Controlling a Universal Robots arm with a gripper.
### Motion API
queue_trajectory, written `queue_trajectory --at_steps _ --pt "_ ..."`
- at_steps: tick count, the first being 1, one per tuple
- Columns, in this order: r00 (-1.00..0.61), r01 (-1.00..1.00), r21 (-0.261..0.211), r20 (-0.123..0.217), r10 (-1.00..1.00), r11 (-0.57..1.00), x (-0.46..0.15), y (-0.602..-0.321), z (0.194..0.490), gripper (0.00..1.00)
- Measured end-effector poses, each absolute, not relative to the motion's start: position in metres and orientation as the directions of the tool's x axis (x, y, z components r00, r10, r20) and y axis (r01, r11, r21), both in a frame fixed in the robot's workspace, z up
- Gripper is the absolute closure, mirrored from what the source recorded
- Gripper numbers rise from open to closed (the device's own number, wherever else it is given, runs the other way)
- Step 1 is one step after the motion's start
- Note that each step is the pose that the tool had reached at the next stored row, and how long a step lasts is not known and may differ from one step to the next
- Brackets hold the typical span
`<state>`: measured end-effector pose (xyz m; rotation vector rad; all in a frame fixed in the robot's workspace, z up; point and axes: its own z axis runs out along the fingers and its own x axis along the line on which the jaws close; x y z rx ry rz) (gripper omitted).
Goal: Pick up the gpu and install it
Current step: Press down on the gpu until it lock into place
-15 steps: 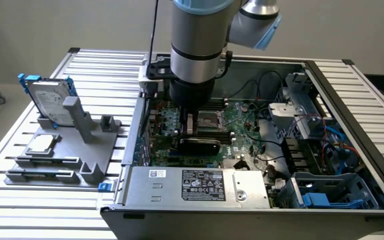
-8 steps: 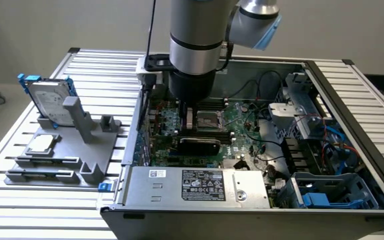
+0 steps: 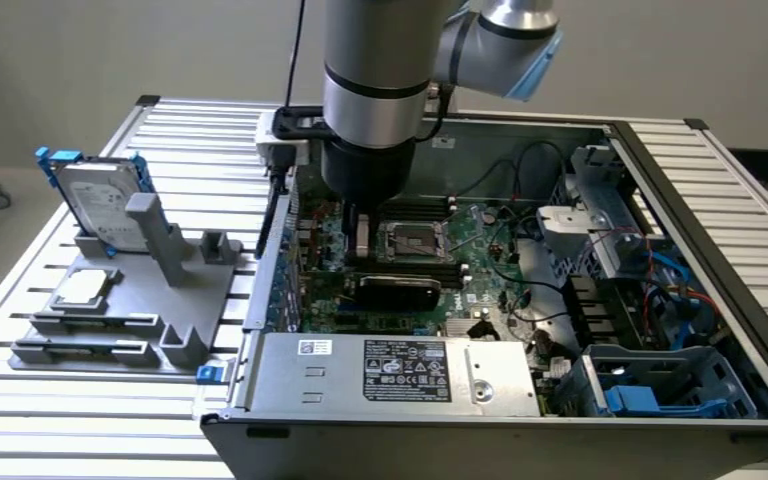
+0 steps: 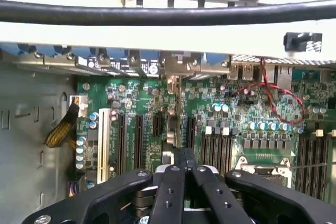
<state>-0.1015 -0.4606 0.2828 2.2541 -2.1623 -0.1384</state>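
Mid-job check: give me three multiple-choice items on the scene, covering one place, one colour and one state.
1. Where is the hard drive?
A. In the gripper
B. Inside the case
C. Upright in the grey fixture

2. What colour is the hard drive's frame?
A. Blue
B. Red
C. Yellow

3. How is the gripper?
A. Wide open
B. Shut
C. Parked over the fixture

Answers:
1 C: the hard drive stands in the grey fixture, to the exterior view's left of the case.
2 A: its frame is blue.
3 B: the gripper has its fingers together above the motherboard.
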Motion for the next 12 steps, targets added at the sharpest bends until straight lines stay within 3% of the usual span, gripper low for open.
queue_trajectory --at_steps 12 --pt "0.037 -0.988 0.147 -0.024 -0.999 -0.040 -0.1128 -0.4606 0.2829 0.89"
